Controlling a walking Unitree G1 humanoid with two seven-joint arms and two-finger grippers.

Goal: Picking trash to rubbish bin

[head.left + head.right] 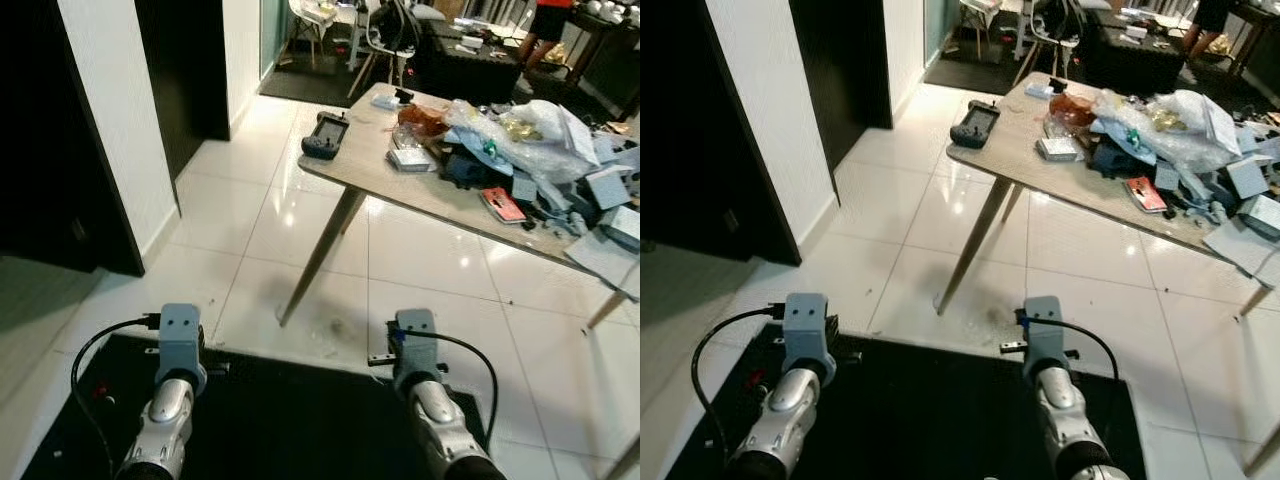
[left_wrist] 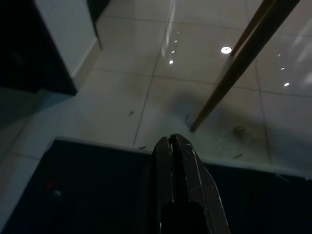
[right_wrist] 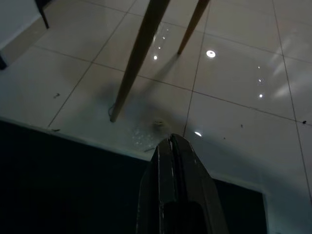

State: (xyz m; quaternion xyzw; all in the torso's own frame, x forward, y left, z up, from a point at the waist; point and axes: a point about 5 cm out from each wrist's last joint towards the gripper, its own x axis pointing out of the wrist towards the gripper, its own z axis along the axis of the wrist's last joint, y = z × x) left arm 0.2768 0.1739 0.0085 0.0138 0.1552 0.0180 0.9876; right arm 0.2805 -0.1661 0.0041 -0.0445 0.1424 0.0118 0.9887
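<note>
White floor tiles [image 1: 420,260] fill mid-frame, with a black mat [image 1: 280,420] at the bottom. Both hands hang low over the mat, left hand [image 2: 173,141] and right hand [image 3: 170,141], each pressed closed and empty. Trash [image 1: 540,140] is heaped on the counter [image 1: 370,150] at upper right, beside a dark controller [image 1: 326,134].

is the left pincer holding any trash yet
No, the left pincer is shut with nothing between its fingers, over the black mat on the floor.

table [image 1: 1012,160]: cluttered, ahead right | black mat [image 1: 940,410]: under both arms | floor [image 1: 1090,260]: white tile
</note>
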